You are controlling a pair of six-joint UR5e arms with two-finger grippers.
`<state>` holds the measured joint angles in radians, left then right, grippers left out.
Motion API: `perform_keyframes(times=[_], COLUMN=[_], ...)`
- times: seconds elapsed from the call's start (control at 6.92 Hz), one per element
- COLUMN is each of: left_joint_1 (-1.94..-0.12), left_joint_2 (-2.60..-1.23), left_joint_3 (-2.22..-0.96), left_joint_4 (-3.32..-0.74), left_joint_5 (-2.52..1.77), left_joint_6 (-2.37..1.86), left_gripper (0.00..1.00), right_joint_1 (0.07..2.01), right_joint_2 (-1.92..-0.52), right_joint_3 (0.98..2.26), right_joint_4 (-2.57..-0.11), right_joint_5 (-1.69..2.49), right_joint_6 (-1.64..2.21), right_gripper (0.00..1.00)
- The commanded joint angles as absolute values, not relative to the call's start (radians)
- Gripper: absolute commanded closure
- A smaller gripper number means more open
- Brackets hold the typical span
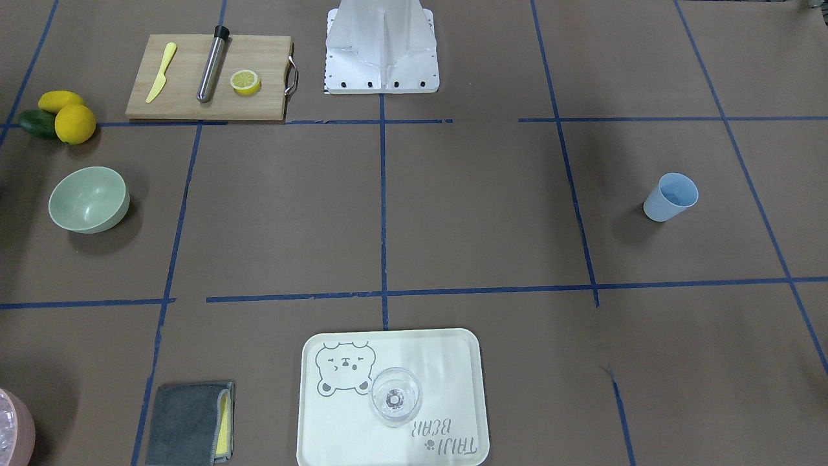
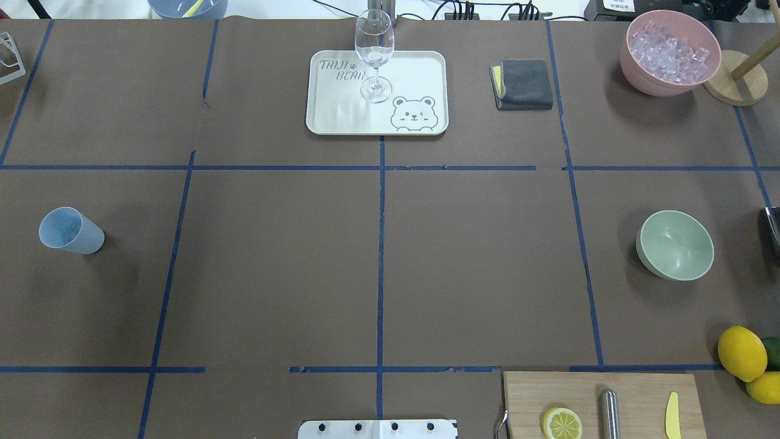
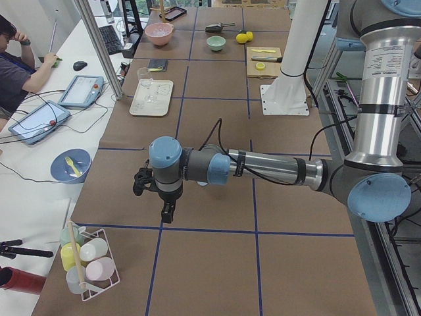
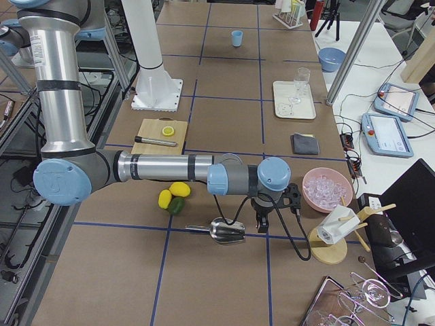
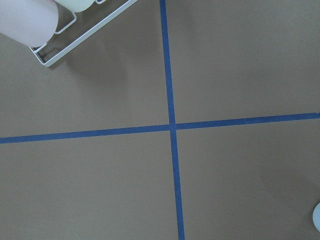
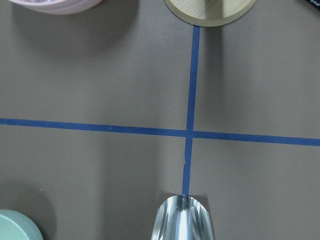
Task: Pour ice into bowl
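The sage-green bowl [image 2: 674, 244] stands empty and upright on the robot's right side of the table; it also shows in the front view [image 1: 88, 199]. Clear ice cubes [image 2: 669, 47] fill a pink container [image 2: 634, 70] at the far right. A blue cup [image 2: 70, 230] stands on the left side; I make out no ice in it. My left gripper [image 3: 168, 214] hangs over the table near the cup and shows only in the left side view. My right gripper [image 4: 262, 223] hangs between the pink container and a metal scoop [image 4: 224, 231]. Both are wide open.
A cutting board [image 2: 600, 405] holds a lemon half, a steel muddler and a yellow knife. Whole lemons [image 2: 741, 352] lie beside it. A tray [image 2: 341, 119] with a wine glass [image 2: 374, 55], a grey cloth [image 2: 523, 83] and a wooden stand [image 2: 734, 85] sit at the far edge.
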<state>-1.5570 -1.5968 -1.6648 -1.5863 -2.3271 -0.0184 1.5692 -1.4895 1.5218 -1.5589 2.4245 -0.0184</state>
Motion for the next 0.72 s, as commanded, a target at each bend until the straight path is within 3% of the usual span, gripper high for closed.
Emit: perform_keyframes(times=[0.0, 0.58], left_joint_1=[-1.557, -1.555], left_joint_2=[-1.597, -1.624], left_joint_3=[-1.677, -1.819], left_joint_4=[-1.589, -1.662], left_joint_5=[-2.330, -2.327], left_joint_6=[-0.018, -0.079], left_gripper=[0.00, 0.00], right_joint_1=[1.568, 1.458], right_joint_2=[-1.491, -1.445], right_joint_3=[1.522, 1.548], right_joint_4=[-1.530, -1.528], right_joint_5=[2.425, 2.422], right_joint_6=[-0.015, 0.090], right_gripper=[0.00, 0.00])
